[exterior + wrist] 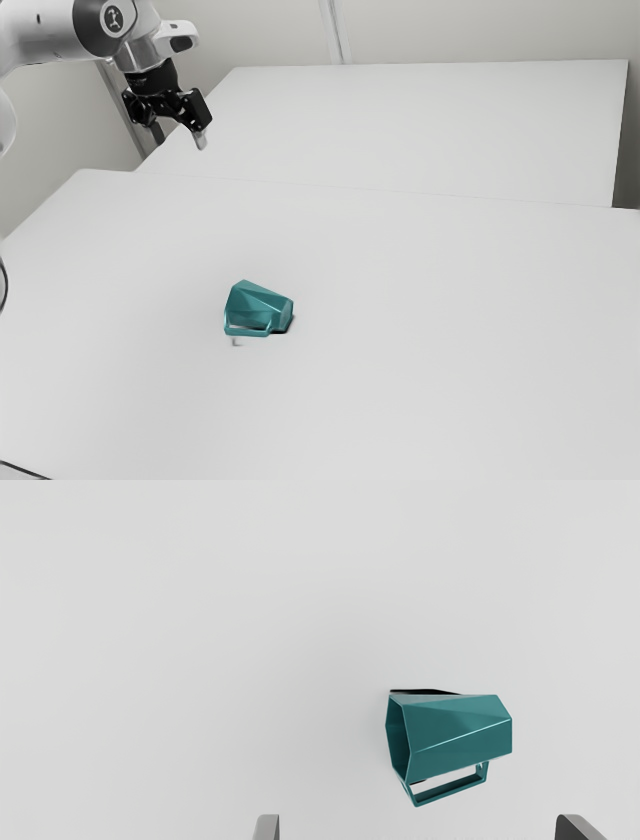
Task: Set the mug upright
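A teal faceted mug (262,306) lies on its side on the white table, away from the arm in the exterior view. My gripper (178,140) hangs high above the table toward the exterior view's upper left, well apart from the mug. In the wrist view, the mug (457,727) shows its open mouth at one end, its base at the other, and a squared handle along its side. The open gripper (417,827) has its two fingertips wide apart, with bare tabletop between them and the mug beyond the tips.
The white tabletop (420,350) spreads around the mug. Behind it, in the exterior view, stands another white surface (430,125), with pale walls beyond. A dark cable (25,470) runs at the exterior view's lower left corner.
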Available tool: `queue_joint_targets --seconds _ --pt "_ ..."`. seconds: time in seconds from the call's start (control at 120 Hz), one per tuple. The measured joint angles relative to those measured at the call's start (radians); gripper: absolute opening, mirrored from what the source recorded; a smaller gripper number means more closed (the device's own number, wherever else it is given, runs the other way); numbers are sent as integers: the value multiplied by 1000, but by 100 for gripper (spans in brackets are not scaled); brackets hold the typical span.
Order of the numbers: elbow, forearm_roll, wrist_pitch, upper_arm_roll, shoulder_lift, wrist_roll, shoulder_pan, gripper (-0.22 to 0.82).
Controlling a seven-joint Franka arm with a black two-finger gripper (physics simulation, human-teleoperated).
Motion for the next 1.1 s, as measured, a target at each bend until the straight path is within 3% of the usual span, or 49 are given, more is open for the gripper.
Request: queue_joint_targets --seconds 0.367,0.433,0.567,0.675,1.1 --pt "-65 -41 -3 4 -26 -2 5 60" --pt "-118 -96 3 19 -38 0 10 60" --pt "-259 -275 10 116 -72 37 28 60" --pt "-370 -393 33 145 -107 94 50 60" --pt "-655 -673 182 170 -69 425 70 60"
